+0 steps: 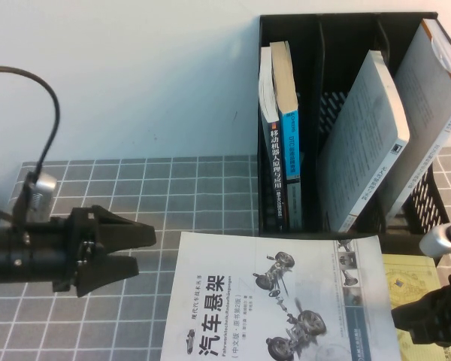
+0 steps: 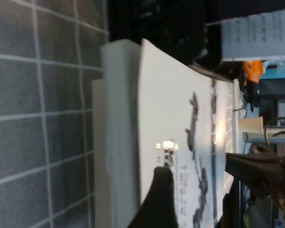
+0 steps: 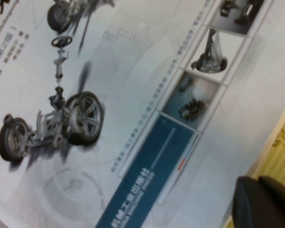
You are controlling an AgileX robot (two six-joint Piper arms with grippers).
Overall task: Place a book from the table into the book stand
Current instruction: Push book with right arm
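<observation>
The book point(image 1: 278, 301) lies face up on the table point(image 1: 135, 188) at the front middle, its white cover showing the black title and grey suspension drawings. My left gripper point(image 1: 141, 252) hovers just left of the book's left edge, open, with nothing between its fingers. In the left wrist view the book's page edge point(image 2: 121, 128) faces my left gripper point(image 2: 194, 166). My right gripper point(image 1: 406, 314) sits at the book's right edge, shut. In the right wrist view its dark fingers point(image 3: 261, 204) rest side by side beside the cover point(image 3: 133, 118). The black book stand point(image 1: 327, 45) rises behind the book.
The stand's left slot holds two upright books point(image 1: 279, 128). A grey-white paperback point(image 1: 364, 143) leans in the middle slot, another book point(image 1: 432, 105) in the right one. A pale yellow-green book point(image 1: 410, 282) lies under the white book, sticking out on its right. A black cable point(image 1: 49, 98) loops at the left.
</observation>
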